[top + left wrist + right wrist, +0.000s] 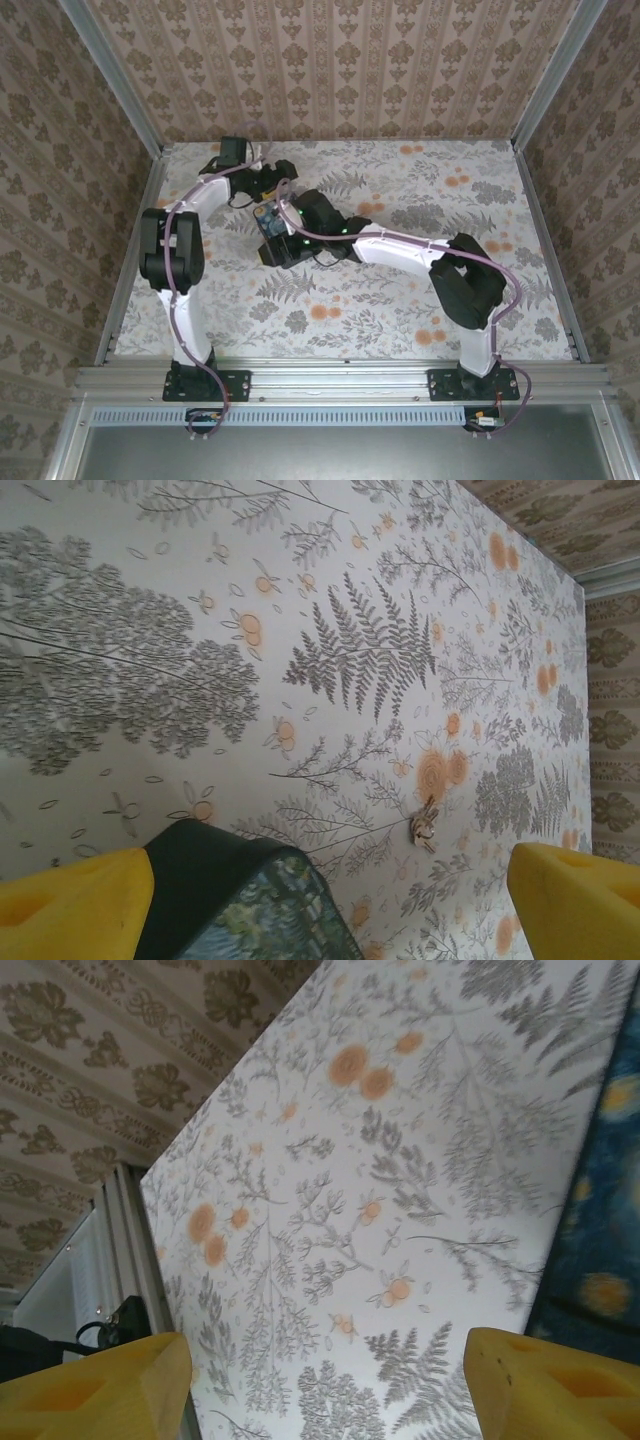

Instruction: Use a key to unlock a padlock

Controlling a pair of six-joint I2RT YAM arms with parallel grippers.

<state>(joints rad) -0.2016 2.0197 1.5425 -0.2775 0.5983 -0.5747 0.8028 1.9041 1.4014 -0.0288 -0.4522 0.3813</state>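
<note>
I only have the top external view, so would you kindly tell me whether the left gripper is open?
Observer: Yes; the left wrist view shows the left gripper wide open.
Operator: And the other one?
Observer: The right gripper is open too, with a blue patterned object at the right edge of its wrist view.
Operator: Any key in sight?
Observer: A small metallic object lies on the table ahead of the left gripper; it is too small to confirm.

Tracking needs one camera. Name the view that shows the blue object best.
Top external: the blue object shows in part, from above. Right wrist catches a blurred strip at the frame's right edge; left wrist, probably its dark corner at the bottom.
</note>
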